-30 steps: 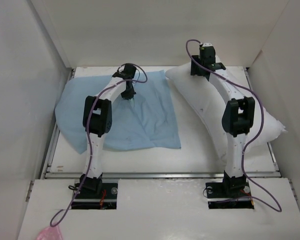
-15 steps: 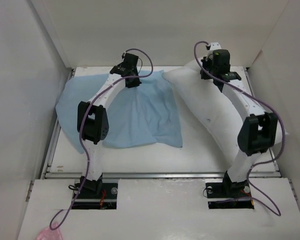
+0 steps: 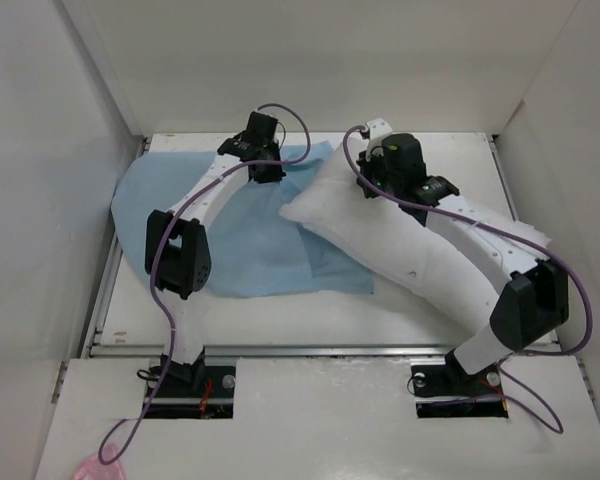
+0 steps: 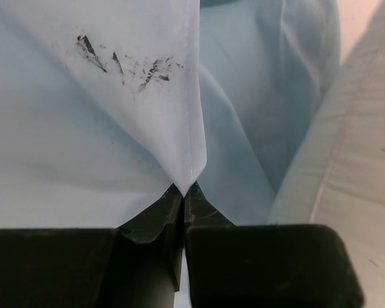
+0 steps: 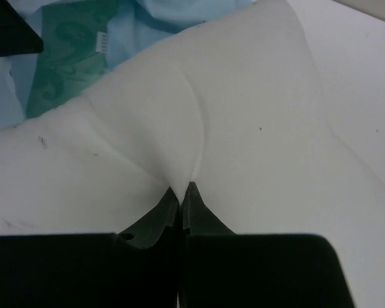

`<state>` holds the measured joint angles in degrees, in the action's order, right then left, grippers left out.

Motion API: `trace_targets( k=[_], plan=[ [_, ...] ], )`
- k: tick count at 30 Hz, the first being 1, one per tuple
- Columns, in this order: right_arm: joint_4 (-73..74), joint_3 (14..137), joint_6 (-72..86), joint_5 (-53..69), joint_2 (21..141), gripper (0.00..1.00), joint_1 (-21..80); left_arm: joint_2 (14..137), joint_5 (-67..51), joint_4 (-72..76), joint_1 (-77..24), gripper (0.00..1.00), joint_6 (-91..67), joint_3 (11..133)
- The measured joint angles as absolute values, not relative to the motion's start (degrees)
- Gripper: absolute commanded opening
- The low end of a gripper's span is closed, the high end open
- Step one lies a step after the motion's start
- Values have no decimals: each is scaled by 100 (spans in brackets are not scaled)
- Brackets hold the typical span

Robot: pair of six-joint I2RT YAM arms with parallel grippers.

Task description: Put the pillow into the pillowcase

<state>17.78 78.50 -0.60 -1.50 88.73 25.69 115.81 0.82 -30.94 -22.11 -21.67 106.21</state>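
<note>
Left end effector (image 4: 183,190): jaws pressed together, pinching a fold of the pillowcase (image 3: 250,250). The cloth tents up to the pinch. Dark smudges (image 4: 128,61) on the cloth, upper left of the left wrist view.

Pillowcase lies spread on the desk (image 3: 310,312), left of centre in the top view.

Right end effector (image 5: 181,190): jaws pressed together on a tuck of the pillow (image 3: 380,235), with creases running out from the grip.

Pillow runs diagonally from centre to right of the top view. Its upper-left end overlaps the pillowcase's right edge.

Teal patterned patch (image 5: 70,45) shows in the upper left of the right wrist view.
</note>
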Motion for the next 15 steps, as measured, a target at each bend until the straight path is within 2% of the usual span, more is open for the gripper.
trace_targets(
  k=[10, 15],
  plan=[
    [1699, 8145, -8, -1122, 9196, 0, 2746, 10541, 30, -3114, -2377, 0, -2128, 9872],
    [1667, 8324, -47, -1509, 9424, 0, 2742, 10405, 30, -3127, -2392, 0, -2134, 9789]
  ],
)
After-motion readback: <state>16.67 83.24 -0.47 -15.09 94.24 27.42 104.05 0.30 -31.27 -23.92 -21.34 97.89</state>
